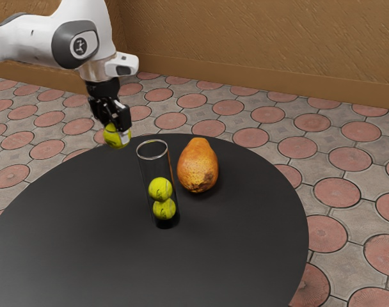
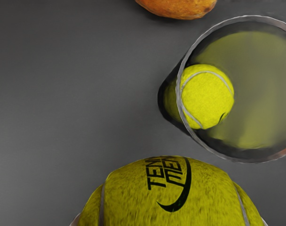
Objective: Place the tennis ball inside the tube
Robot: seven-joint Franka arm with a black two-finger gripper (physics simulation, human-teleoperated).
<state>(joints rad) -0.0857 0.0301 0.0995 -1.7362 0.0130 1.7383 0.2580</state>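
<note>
and the jaws, parted just ball-wide, grip the tennis ball [image 1: 114, 135]! beside and below them, the tube [image 1: 155, 167] holds two balls [image 1: 160, 189]!

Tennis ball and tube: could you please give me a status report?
Gripper shut on tennis ball, held aloft, not yet in tube. Two balls inside it. Orange fruit nearby, probably not in the way.

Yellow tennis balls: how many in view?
3: one in the black two-finger gripper, two inside the clear cylindrical tube, an upper ball resting on a lower ball.
</note>
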